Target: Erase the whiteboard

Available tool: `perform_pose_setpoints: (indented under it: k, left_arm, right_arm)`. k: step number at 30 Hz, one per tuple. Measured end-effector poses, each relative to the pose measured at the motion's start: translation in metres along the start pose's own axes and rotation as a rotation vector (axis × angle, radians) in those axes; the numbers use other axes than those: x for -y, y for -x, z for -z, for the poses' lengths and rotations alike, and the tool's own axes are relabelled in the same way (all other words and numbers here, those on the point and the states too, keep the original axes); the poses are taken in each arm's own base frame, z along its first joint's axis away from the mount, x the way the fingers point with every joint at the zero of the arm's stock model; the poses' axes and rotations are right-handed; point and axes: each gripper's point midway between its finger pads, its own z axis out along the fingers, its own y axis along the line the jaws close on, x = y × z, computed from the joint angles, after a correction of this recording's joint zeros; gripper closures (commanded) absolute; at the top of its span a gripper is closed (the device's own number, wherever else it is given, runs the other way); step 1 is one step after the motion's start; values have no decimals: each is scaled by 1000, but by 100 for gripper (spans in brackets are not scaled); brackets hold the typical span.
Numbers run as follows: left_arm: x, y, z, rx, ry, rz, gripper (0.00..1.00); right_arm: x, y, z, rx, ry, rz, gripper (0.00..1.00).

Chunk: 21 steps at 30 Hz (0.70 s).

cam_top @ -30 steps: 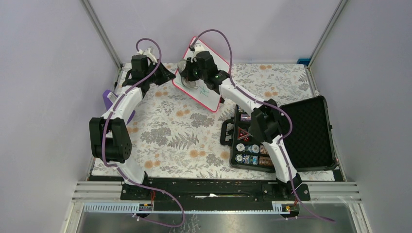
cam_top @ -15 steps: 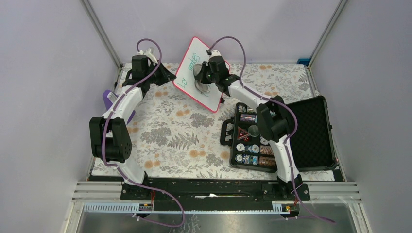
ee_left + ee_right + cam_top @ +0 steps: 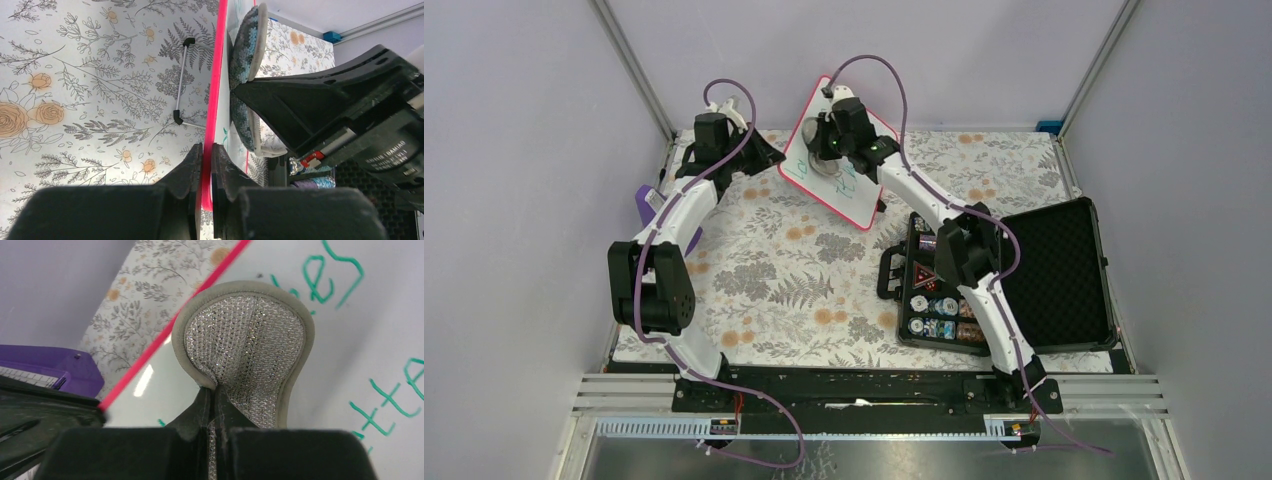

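Note:
The whiteboard (image 3: 856,200), white with a red rim, stands tilted at the back of the table and bears green handwriting (image 3: 320,280). My left gripper (image 3: 771,158) is shut on its left rim (image 3: 217,75), with the red edge pinched between the jaws of the left gripper (image 3: 206,155). My right gripper (image 3: 826,150) is shut on a round grey mesh-faced pad (image 3: 245,350). The pad lies flat against the board's upper left part (image 3: 360,340). In the left wrist view the pad (image 3: 245,45) shows edge-on against the board.
An open black case (image 3: 1054,270) with poker chips (image 3: 939,315) lies at the right. A purple object (image 3: 642,205) sits at the table's left edge. The board's thin metal foot (image 3: 181,80) rests on the floral cloth (image 3: 794,280). Grey walls close in the back and sides.
The right gripper carried the pad right across the board, then back up to the upper left. The left gripper and the board have stayed put.

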Motion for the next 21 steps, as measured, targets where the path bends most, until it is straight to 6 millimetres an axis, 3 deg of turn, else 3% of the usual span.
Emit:
perform_pose_setpoints:
  k: [3, 7, 15, 21]
  left_arm:
    - [-1, -1, 0, -5, 3, 3, 100]
    - [-2, -3, 1, -12, 9, 7, 100]
    - [0, -6, 0, -22, 5, 7, 100]
    - [1, -7, 0, -23, -1, 6, 100]
  right_arm:
    - [-17, 3, -1, 14, 30, 32, 100]
    - [-24, 2, -1, 17, 38, 61, 100]
    - [-13, -2, 3, 57, 1, 58, 100]
    - [16, -23, 16, 42, -72, 13, 100]
